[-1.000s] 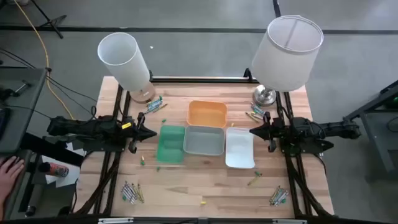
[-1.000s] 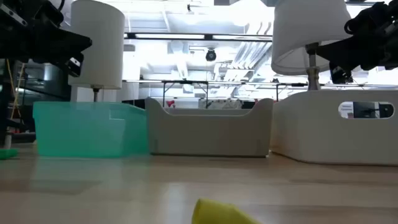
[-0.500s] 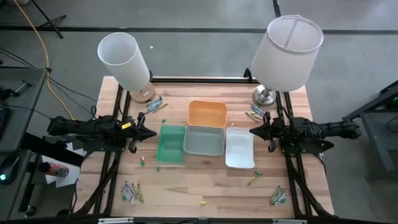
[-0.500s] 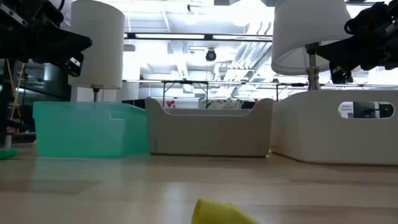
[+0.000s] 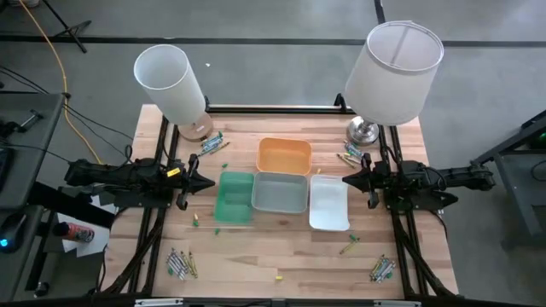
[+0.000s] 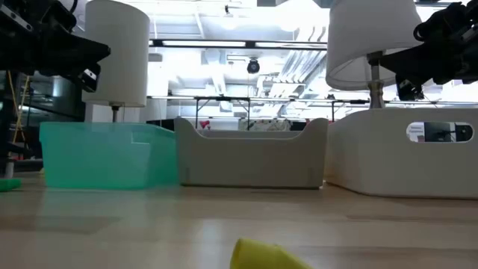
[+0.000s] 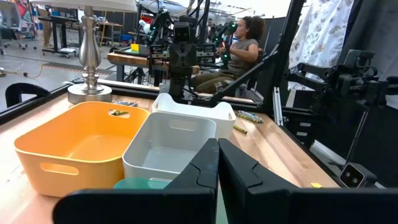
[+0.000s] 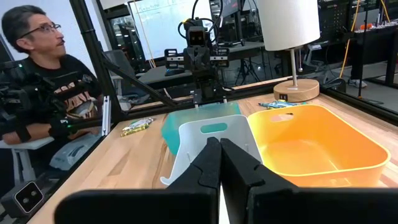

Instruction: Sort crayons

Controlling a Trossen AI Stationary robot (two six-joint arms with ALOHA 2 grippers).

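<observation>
A wooden table (image 5: pixel 256 256) is set in a workshop, with two lamps at its far corners and a person seated beyond its edge in the wrist views. The grey tray (image 5: pixel 280 193) at the table's middle is taken as the landmark. An orange tray (image 5: pixel 284 155) is placed touching its far side, a green tray (image 5: pixel 234 197) at its left and a white tray (image 5: pixel 328 202) at its right; this grouping is judged to give one bin per colour within reach of both arms.

The crayons (image 5: pixel 181 263) are found scattered around the grey tray: clusters near the front left and front right corners of the table, further clusters beside each lamp base, and single sticks lying between. All the trays appear empty, so sorting is judged not yet begun.

The left gripper (image 5: pixel 211 182) is held level just left of the green tray, fingers clenched on nothing. The right gripper (image 5: pixel 346 180) is held right of the white tray, likewise clenched and empty
</observation>
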